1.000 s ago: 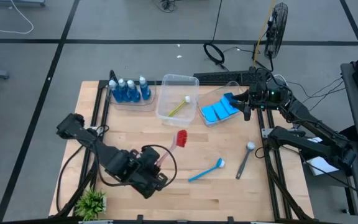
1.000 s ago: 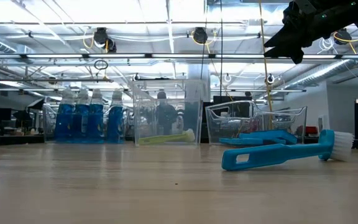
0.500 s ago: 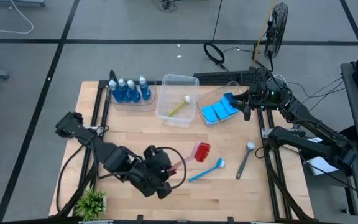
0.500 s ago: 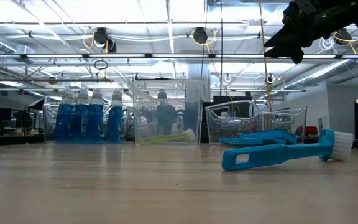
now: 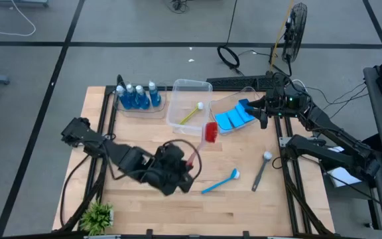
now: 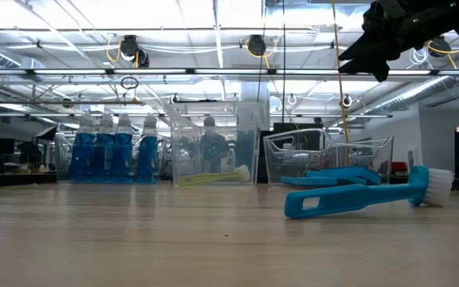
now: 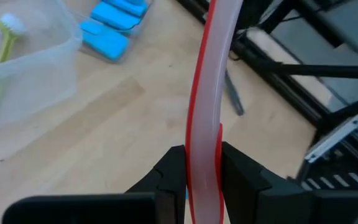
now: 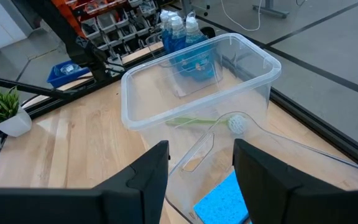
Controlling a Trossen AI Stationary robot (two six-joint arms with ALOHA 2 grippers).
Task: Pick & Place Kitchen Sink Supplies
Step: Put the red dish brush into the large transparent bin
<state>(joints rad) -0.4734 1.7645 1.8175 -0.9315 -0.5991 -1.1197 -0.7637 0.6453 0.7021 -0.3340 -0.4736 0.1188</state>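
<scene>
My left gripper (image 5: 186, 163) is shut on the red dish brush, whose red head (image 5: 211, 131) sits beside the near right corner of the middle clear tub (image 5: 190, 105). A yellow-green brush (image 5: 191, 114) lies in that tub. The blue bottles (image 5: 138, 96) stand in the far-left tub. Blue sponges (image 5: 234, 118) lie in the right tub, and my open right gripper (image 5: 264, 114) hovers over its right side. The blue brush (image 5: 220, 180) and the grey brush (image 5: 261, 169) lie flat on the table. The red brush does not show in the low view. My left gripper (image 7: 202, 180) pinches the red brush's pale, red-edged handle (image 7: 202, 155) between its two fingers (image 7: 173, 174), which lie across the handle. The handle runs forward past the fingertips toward the far right, and the red head (image 5: 211, 131) is at its free end.
A small green plant (image 5: 98, 216) stands at the near left corner. The blue brush (image 6: 357, 198) lies between the left gripper and the near right part of the table. Black frame rails (image 5: 290, 186) run along the table's right edge. Bare wood lies near the near edge.
My left gripper has moved toward the table's right and then toward the far edge, and has turned, staying shut on the red brush. The brush head has swung from mid-table to the right, then toward the far edge, and now sits by the middle tub's near right corner.
</scene>
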